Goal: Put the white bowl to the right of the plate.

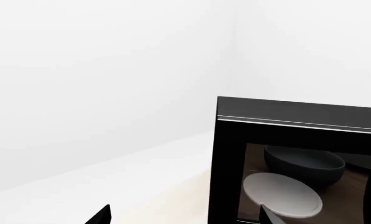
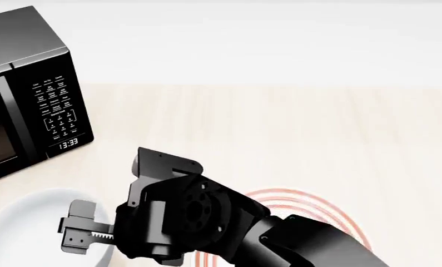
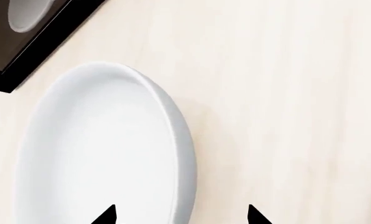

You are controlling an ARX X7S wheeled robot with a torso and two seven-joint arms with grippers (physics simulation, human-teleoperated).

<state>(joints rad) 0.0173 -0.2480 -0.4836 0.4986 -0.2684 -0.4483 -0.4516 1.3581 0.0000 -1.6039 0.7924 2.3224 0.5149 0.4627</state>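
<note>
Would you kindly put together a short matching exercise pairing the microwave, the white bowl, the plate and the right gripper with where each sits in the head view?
Things:
1. microwave
2. white bowl
3. plate
4. right gripper

Places:
A. partly hidden under the right arm
B. far left of the counter, clock lit
C. over the bowl's right rim
D. near left, in front of the microwave

Pairs: 1-B, 2-D, 3-A, 4-C
</note>
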